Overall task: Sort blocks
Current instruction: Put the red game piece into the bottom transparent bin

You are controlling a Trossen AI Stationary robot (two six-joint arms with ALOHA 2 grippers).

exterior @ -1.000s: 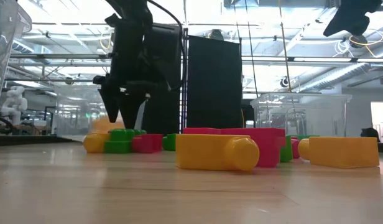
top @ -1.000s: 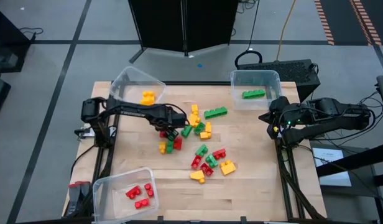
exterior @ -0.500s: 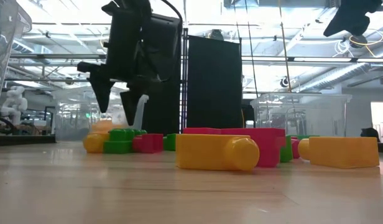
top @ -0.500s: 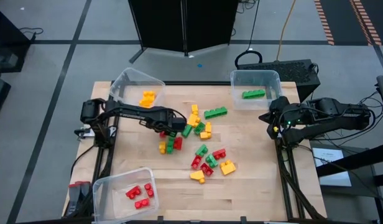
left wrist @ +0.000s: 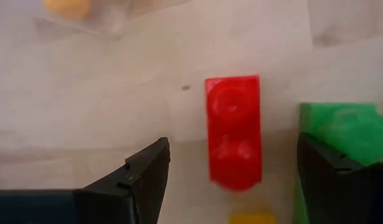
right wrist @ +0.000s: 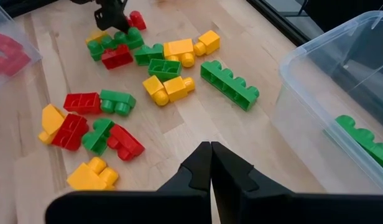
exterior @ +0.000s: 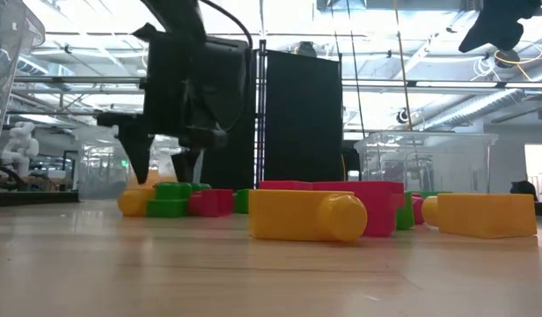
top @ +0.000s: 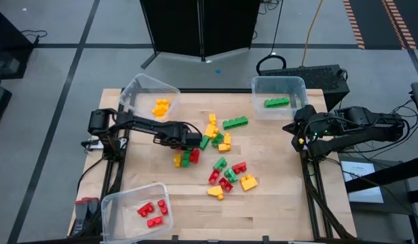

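Red, yellow and green studded blocks (top: 219,152) lie scattered on the middle of the table. My left gripper (top: 189,139) hovers open over the pile's left end, also seen in the low view (exterior: 161,165). In the left wrist view a red two-stud block (left wrist: 234,140) lies flat on the wood between its two fingers, with a gap on each side. A green block (left wrist: 347,127) lies next to one finger. My right gripper (top: 294,129) waits shut at the table's right edge, its shut fingers (right wrist: 210,158) facing the pile.
Three clear bins stand on the table: a far-left one (top: 138,88) with yellow blocks, a far-right one (top: 297,85) with a long green block, and a near-left one (top: 121,203) with red blocks. Bare wood lies along the near right part.
My left gripper has sunk a little over the pile's left end and turned about its wrist. Its fingers stand farther apart in the low view than a second ago. The blocks lie where they were.
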